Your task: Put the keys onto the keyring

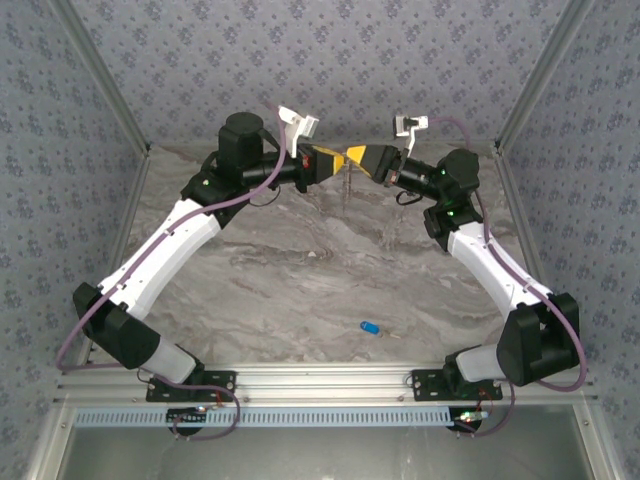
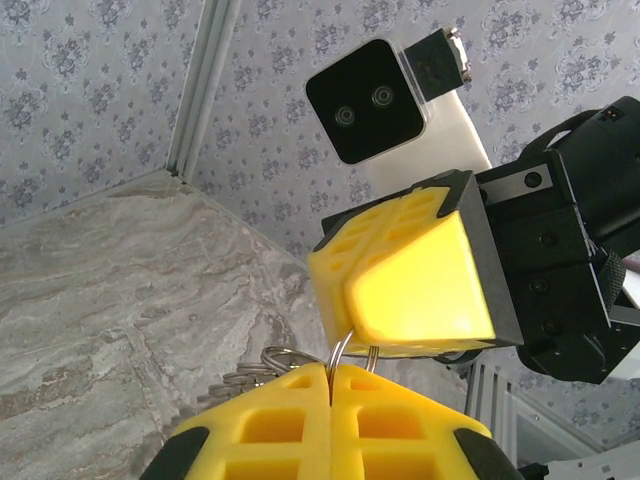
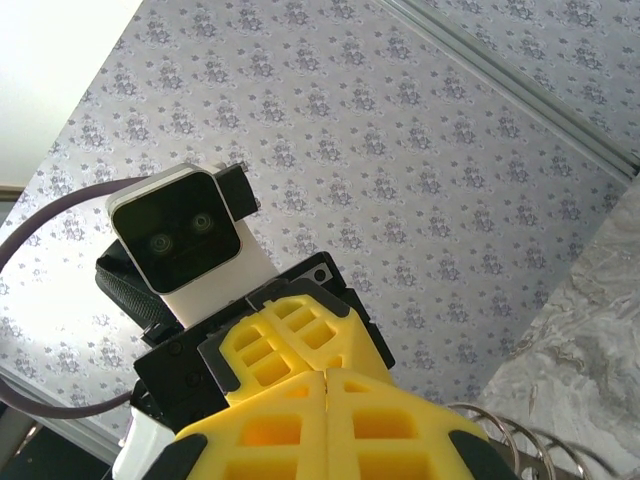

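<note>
Left claw (image 2: 330,385) clamped on keyring (image 2: 268,358) | right claw (image 3: 328,390) closed, touching keyring | blue key (image 1: 369,327) well apart

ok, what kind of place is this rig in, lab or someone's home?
Likely a lab test booth, not a home: grey-blue patterned wall panels set in bare aluminium frame posts, a grey marble-look tabletop, and a slotted aluminium mounting rail along its near edge.
</note>
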You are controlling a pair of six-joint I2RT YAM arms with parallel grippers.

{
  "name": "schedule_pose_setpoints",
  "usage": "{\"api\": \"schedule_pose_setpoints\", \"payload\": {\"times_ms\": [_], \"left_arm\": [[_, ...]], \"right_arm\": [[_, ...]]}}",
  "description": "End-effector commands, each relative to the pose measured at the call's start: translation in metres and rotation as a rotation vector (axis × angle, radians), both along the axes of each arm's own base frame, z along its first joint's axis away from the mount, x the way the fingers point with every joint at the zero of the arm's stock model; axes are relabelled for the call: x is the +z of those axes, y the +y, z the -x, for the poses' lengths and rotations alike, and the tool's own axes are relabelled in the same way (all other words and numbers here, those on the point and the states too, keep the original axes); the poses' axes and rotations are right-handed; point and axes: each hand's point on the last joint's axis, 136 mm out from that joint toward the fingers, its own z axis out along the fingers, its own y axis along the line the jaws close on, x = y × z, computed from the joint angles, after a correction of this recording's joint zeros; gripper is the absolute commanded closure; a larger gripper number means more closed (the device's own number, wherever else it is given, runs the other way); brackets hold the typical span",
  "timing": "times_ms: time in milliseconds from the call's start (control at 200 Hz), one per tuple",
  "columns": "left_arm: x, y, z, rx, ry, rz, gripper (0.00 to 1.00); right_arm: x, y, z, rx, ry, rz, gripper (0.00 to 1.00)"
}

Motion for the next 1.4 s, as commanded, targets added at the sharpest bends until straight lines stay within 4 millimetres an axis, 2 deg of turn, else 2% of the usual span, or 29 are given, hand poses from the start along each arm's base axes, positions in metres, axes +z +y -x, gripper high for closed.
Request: {"api": "schedule_pose_setpoints", "payload": {"times_ms": [0,195,345,515,884,1234,1394], "left_arm": [[0.022,0.0,0.0,0.002,-0.052,0.037,1.0],[0.022,-0.001,0.0,0.003,-0.025,0.036,1.0],[0.022,-0.003,0.001,-0.011,-0.01,0.041,0.89],[0.024,-0.005,0.003,-0.032,-0.003,0.05,0.86],[0.022,-0.008,0.008,-0.071,0.014,0.052,0.95],[0.024,-0.012,0.021,-0.149,0.052,0.065,0.9],[0.027,-0.014,0.024,-0.177,0.061,0.078,0.98]], "right_arm": [[0.008,0.006,0.016,0.058,-0.042,-0.002,1.0],[0.009,0.006,0.012,0.039,-0.042,0.003,1.0],[0.009,0.006,0.011,0.036,-0.04,0.002,1.0],[0.009,0.005,0.008,0.03,-0.038,0.002,1.0],[0.006,-0.006,-0.001,-0.01,-0.019,-0.021,1.0],[0.004,-0.008,-0.004,-0.019,-0.013,-0.022,1.0],[0.002,-0.01,-0.006,-0.023,-0.007,-0.021,1.0]]}}
